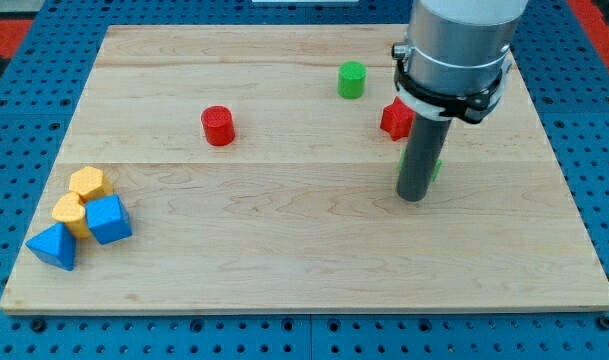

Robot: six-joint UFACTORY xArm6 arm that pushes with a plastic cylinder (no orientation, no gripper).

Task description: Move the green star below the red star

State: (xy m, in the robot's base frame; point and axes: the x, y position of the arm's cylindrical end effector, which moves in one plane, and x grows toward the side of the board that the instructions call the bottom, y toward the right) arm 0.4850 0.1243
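The red star (394, 119) lies at the view's upper right, partly covered by the arm. The green star (437, 168) is almost wholly hidden behind the rod; only green slivers show at the rod's left and right sides, below and right of the red star. My tip (411, 197) rests on the board just in front of those slivers, below the red star.
A green cylinder (351, 79) stands near the view's top, left of the red star. A red cylinder (218, 125) stands left of centre. At the lower left sit two yellow blocks (87, 183) (70, 211), a blue cube (108, 219) and a blue triangle (53, 246).
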